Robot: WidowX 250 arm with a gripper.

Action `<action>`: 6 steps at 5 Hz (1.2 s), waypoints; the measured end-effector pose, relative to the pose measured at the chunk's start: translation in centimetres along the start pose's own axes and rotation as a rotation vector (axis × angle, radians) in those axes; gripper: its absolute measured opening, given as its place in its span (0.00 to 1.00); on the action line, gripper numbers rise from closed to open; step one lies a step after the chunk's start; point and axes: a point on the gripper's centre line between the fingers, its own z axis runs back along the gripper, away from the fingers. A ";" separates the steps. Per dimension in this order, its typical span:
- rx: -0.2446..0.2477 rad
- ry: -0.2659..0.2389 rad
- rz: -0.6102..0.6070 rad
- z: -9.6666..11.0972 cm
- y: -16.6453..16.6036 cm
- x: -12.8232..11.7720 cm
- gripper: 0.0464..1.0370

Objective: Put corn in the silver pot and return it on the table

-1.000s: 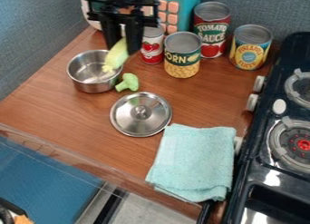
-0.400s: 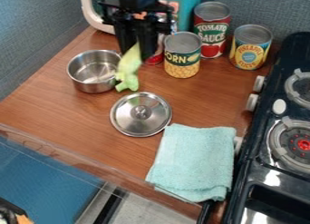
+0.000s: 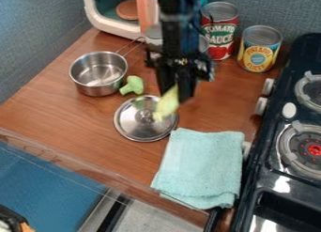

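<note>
My gripper [image 3: 175, 91] hangs over the middle of the table, shut on the yellow-green corn [image 3: 167, 103]. The corn points down and its lower tip overlaps the upper right part of the metal lid. To the left stands the silver pot [image 3: 98, 83], open at the top with its handle toward the back; no object shows inside it. The wooden table [image 3: 69, 125] lies beneath them all.
Green broccoli [image 3: 132, 85] lies beside the pot. The lid [image 3: 133, 124] sits in front, with a light blue towel [image 3: 202, 165] at its right. Cans [image 3: 259, 49] and a toy microwave [image 3: 110, 22] stand behind; the stove [image 3: 276, 146] is at right.
My gripper has moved right and toward the front with the corn, from near the pot's right side to over the lid. The pot, broccoli and lid have stayed in place.
</note>
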 end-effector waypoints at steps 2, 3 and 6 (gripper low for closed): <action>0.057 0.010 -0.063 -2.6 -1.7 3.4 0.34; 0.064 0.002 -0.060 -3.0 -1.7 4.3 0.34; 0.088 -0.008 -0.049 -4.2 -1.2 5.4 0.42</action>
